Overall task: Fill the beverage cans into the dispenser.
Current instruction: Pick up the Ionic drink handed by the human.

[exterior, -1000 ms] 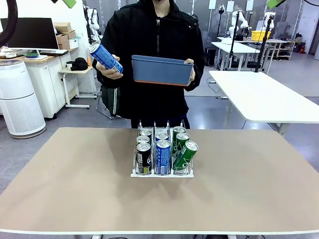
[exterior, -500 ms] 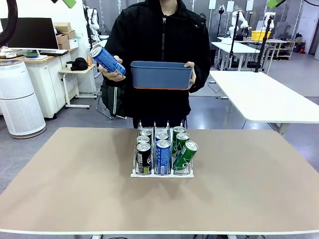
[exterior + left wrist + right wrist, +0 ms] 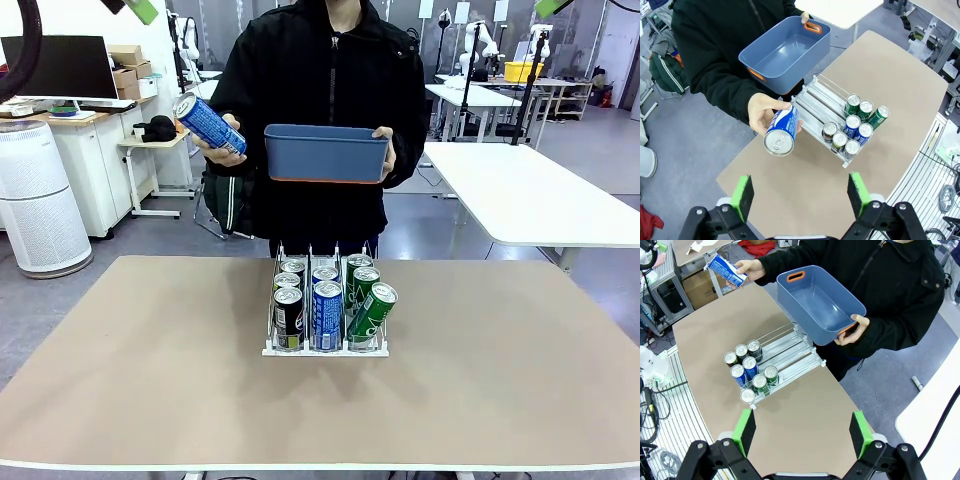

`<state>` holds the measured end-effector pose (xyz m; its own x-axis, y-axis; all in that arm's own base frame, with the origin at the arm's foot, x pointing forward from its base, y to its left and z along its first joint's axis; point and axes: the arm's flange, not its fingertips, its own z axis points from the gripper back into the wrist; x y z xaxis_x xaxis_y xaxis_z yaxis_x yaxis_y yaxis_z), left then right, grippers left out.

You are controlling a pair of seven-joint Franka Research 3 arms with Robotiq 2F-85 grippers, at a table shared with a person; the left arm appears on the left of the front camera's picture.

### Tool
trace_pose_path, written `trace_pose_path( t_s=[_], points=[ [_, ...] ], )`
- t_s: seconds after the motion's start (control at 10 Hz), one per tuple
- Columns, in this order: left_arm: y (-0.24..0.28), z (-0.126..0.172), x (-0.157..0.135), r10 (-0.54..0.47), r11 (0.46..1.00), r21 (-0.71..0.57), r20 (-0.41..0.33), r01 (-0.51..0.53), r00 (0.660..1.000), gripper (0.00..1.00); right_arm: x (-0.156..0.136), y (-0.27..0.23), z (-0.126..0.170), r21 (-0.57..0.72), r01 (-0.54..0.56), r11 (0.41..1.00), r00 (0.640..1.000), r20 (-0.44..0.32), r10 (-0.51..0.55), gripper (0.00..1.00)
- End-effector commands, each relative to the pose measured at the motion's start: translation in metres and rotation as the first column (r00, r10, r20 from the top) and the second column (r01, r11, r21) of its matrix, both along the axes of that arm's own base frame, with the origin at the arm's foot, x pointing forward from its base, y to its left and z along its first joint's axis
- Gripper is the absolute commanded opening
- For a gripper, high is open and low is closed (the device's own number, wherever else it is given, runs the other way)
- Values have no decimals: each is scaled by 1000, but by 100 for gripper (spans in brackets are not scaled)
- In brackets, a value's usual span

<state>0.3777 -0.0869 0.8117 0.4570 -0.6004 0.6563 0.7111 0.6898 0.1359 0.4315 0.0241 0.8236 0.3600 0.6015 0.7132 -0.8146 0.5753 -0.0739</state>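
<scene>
Though the dispenser [image 3: 272, 350] stays put, the bin [image 3: 327, 158] levelled.

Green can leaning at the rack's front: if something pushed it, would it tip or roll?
Likely tippy: the green can leans over rather than standing upright. It is slim and round, so once freed it would probably roll. The rack's wire dividers may hold it in its lane.

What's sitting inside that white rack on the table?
The dispenser holds eight beverage cans: three dark, two blue, three green, the front green one leaning. From the front, the front cans cover the rear ones' lower parts.
</scene>
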Motion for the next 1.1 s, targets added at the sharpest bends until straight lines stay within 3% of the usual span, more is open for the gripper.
trace_pose_path(
  t_s=[0.0,0.2,0.5,1.0],
  points=[
    [-3,-13,15,12,1000,-19,9,-12,1000,100,-2,1,-2,-3,3,1000,1000,-7,-3,100],
    [-7,-29,23,15,1000,-27,23,-14,1000,100,-2,1,-2,-3,3,1000,1000,-7,-3,100],
    [-11,-64,43,-33,998,-58,-15,32,999,100,-2,1,-2,-3,3,1000,1000,-7,-3,100],
    [-6,-99,49,-49,994,-100,-18,47,999,100,-2,1,-2,-3,3,1000,1000,-7,-3,100]
  ],
)
